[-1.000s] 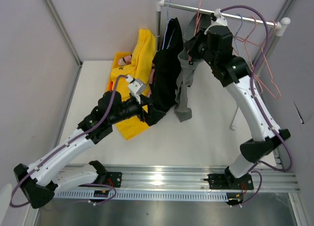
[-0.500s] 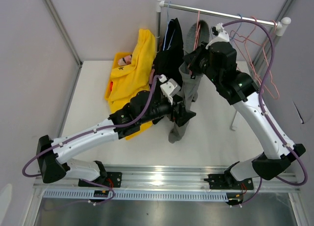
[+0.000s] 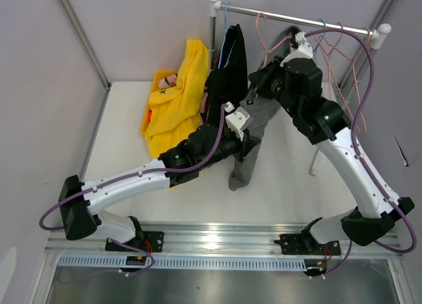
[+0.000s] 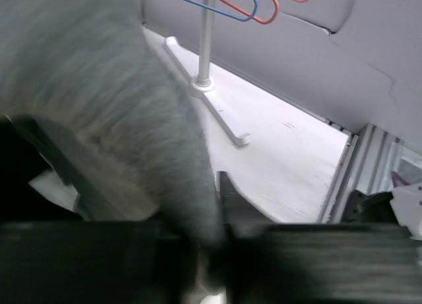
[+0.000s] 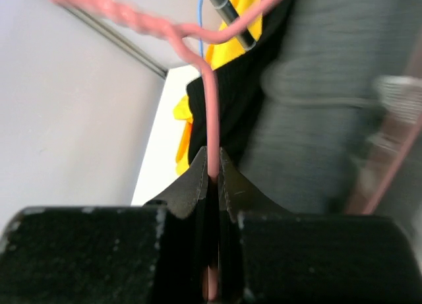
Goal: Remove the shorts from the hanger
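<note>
nearest, low over the white table (image 3: pixel 283 185), hangs the leg end of the grey shorts (image 3: pixel 241 171). partway up the cloth the left gripper (image 3: pixel 249 144) pinches it. in the left wrist view the soft, plain grey fabric (image 4: pixel 99 86) narrows into the slit where the left gripper (image 4: pixel 213 233) is pressed together. from there the grey shorts run slantwise up toward the right gripper (image 3: pixel 257 76), pulled into long folds. in the right wrist view the right gripper (image 5: pixel 211 164) is clamped on a shoulder arm of a pink wire hanger (image 5: pixel 210 106), with the grey waistband (image 5: pixel 316 99) just beside it. whether the band hangs on the wire i cannot tell. just left of the grey pair the black shorts (image 3: pixel 229 73) hang from the rack rail (image 3: pixel 297 17). bare pink hangers (image 3: pixel 349 66) dangle at the rail's right end. farther left, against the back wall, the large bright yellow shorts (image 3: pixel 175 106) lie heaped on the table. the pink patterned pair (image 3: pixel 167 80) peeks out beside them.
</note>
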`<state>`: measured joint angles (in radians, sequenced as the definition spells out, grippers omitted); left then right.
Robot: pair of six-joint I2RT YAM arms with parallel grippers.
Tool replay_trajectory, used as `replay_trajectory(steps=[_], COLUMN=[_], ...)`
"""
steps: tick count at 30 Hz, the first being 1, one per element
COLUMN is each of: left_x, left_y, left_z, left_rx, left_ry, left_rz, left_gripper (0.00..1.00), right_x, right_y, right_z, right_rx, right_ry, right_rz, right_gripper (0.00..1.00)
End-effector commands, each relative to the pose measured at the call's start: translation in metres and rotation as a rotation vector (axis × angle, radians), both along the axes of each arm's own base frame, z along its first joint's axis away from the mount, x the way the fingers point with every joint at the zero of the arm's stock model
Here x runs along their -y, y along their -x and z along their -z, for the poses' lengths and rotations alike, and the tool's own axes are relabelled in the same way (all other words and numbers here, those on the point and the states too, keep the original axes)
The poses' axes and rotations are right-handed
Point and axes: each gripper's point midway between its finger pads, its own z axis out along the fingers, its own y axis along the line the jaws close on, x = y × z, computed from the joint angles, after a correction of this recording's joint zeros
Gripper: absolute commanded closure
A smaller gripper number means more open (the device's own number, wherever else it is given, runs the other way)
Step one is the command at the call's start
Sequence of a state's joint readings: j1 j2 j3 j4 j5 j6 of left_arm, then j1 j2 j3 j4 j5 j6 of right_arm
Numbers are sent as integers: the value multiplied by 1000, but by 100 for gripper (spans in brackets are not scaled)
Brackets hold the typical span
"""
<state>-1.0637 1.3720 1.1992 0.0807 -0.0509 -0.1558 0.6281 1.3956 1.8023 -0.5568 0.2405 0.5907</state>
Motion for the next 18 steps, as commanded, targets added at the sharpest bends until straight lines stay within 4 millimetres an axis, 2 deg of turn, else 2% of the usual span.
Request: replay_trajectory(steps=[1,4,5,6,7,8,9,10,11,12,14,15,18], left_x=[-4,-6,-12,-8,-10,-17,-12,-15,-17,-15,-14,-17,-17], left_y=[-17,-6,4,22,31,45,71,79,92,119,145,151,170], left_z=[-20,-19,-10,-11,-11,11,16,30,47,57,62,76,83], left_rx=[41,46,42,49,46,29,24,7,-5,-13,-35,-45,-61], left_ry=[48,45,32,44,58,30,32,28,6,2,19,-3,-11], left_rz=[-92,-79,-73,-41,-44,-34,15,-6,5,53,69,74,97], left_gripper=[100,100,100,100,100,100,100,100,100,100,100,100,100], right_x=[13,19,22,23,27,32,33,38,39,43,50,53,59], right_y=[19,19,18,14,15,12,7,8,7,2,4,3,4], right_z=[-71,-75,-75,-75,-85,-86,-85,-98,-100,-100,-111,-113,-117], right_rx=[168,183,183,182,205,201,197,220,219,219,236,239,246], right_ry=[-119,-101,-87,-75,-71,-61,-52,-61,-56,-48,-51,-51,-53], right_rz=[5,26,44,57,66,81,87,91,89,102,113,123,132], right_gripper=[100,100,100,100,100,100,100,100,100,100,100,100,100])
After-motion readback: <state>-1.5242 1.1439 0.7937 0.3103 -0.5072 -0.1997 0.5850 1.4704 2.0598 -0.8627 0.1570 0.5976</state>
